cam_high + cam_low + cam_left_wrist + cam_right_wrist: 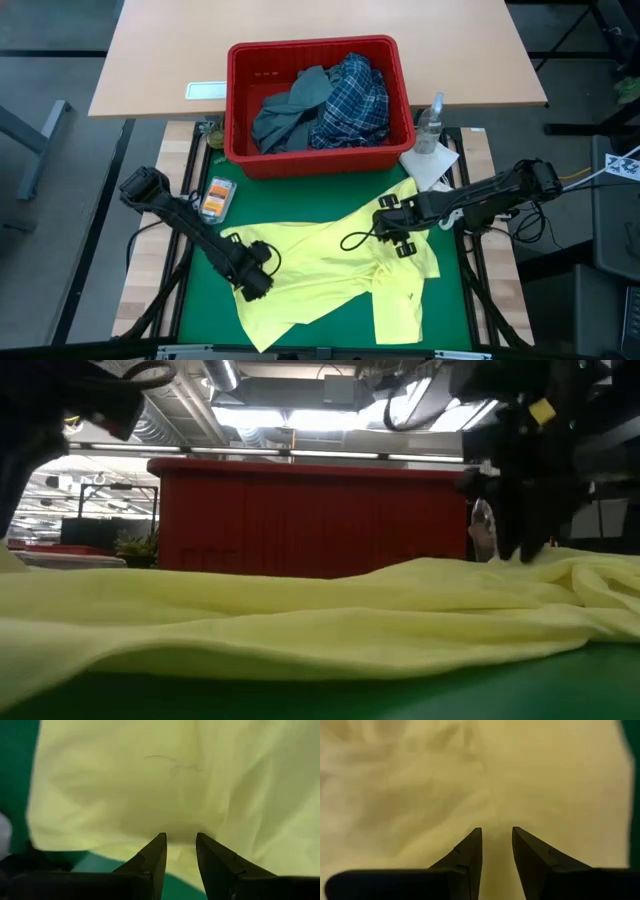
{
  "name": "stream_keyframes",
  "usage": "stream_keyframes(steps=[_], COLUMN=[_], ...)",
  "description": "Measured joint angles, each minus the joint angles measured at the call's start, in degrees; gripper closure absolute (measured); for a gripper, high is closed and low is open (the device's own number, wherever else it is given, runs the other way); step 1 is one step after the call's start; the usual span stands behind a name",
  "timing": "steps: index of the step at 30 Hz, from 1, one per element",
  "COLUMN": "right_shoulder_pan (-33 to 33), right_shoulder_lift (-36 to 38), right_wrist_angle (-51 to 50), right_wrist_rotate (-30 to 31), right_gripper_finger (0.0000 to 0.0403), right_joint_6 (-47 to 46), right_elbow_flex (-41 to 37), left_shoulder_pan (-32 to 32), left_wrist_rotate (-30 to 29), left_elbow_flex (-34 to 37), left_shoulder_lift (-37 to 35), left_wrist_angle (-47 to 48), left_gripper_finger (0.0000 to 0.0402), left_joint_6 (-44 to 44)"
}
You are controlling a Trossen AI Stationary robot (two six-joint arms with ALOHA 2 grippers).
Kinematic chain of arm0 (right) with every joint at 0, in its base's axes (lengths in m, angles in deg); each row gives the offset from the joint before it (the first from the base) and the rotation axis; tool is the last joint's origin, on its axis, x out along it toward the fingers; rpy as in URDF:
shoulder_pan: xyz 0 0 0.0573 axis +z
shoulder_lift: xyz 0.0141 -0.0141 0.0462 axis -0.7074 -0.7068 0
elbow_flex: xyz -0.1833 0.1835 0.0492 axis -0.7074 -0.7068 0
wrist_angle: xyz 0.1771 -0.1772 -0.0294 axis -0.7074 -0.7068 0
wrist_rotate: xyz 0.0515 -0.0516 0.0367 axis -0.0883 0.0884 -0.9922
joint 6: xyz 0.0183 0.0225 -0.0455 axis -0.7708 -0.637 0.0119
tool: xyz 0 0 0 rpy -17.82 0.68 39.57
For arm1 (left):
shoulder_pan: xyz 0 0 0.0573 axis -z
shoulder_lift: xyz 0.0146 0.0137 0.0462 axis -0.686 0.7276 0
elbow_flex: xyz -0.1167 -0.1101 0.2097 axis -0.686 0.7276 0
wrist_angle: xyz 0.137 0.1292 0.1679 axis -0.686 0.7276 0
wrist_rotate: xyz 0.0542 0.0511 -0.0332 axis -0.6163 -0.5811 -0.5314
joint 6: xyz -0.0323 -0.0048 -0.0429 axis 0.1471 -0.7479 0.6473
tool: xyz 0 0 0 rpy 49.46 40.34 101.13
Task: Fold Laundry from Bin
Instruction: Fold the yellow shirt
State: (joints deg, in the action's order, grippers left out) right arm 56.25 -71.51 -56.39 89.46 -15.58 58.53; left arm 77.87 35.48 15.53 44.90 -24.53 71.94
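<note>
Left gripper (180, 840): its two dark fingers (155, 852) stand a little apart, tips down on the yellow shirt (330, 275); a narrow strip of the cloth shows between them, and I cannot tell whether they pinch a fold or only rest on it. From above it sits on the shirt's left part, near the front left of the mat.
Right gripper (497, 835): its fingers (472, 847) are likewise slightly parted over creased yellow cloth; whether cloth is caught between them cannot be told. From above (392, 238) it is on the shirt's right part, near the collar end.
Yellow shirt: spread flat and rumpled across the green mat (200, 290), running from front left up toward back right, with one flap hanging down at the front right. In the low view (300, 625) it lies as a long low ridge across the table.
Red bin (240, 110): behind the mat, touching its back edge, upright.
Laundry in the bin: a grey-blue garment (290, 110) on the left side and a blue-white plaid shirt (355, 100) on the right side, both heaped loosely.
Beside the bin: a clear spray bottle (430, 125) standing on a white paper towel (432, 165) at the right; a small orange-labelled packet (216, 198) at the left.
Left arm (185, 220): reaches in from the left edge.
Right arm (490, 195): reaches in from the right edge.
</note>
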Motion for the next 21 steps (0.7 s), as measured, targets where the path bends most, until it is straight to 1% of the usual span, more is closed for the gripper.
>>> stream_keyframes(steps=[2,4,9,11,13,17,19,21], right_shoulder_pan=[0.0,0.0,0.0,0.0,0.0,0.0,0.0,0.0], right_shoulder_lift=[0.0,0.0,0.0,0.03,0.04,0.04,0.04,0.04], right_wrist_angle=[-0.03,-0.27,-0.25,-0.3,-0.18,-0.41,-1.08,-1.95], right_wrist_rotate=[0.0,0.0,0.0,0.0,-0.11,-1.61,-1.85,-1.98], right_gripper_finger=[0.0298,0.0298,0.0298,0.0298,0.0298,0.0298,0.0298,0.0298], right_joint_6=[-0.04,-0.07,-0.09,-0.11,-0.11,-0.13,-0.13,-0.82], right_elbow_flex=[-1.84,-3.54,-6.89,-7.46,-7.68,-7.68,-7.68,-7.7], left_shoulder_pan=[1.34,2.33,4.15,4.55,4.6,4.64,4.8,5.09], left_wrist_rotate=[-1.68,-2.1,0.44,1.26,0.68,-0.88,-0.91,-2.24], left_elbow_flex=[1.67,3.49,6.58,6.58,5.51,3.32,3.19,3.19], left_shoulder_lift=[0.0,0.0,0.04,0.04,0.04,0.02,0.02,0.02], left_wrist_angle=[-2.54,-5.14,-6.22,-6.04,-5.17,-3.91,-3.89,-3.89], left_gripper_finger=[0.0301,0.0301,0.0301,0.0301,0.0301,0.0309,0.0314,0.0318], left_joint_6=[2.17,3.86,7.39,8.81,10.51,9.58,9.59,10.79])
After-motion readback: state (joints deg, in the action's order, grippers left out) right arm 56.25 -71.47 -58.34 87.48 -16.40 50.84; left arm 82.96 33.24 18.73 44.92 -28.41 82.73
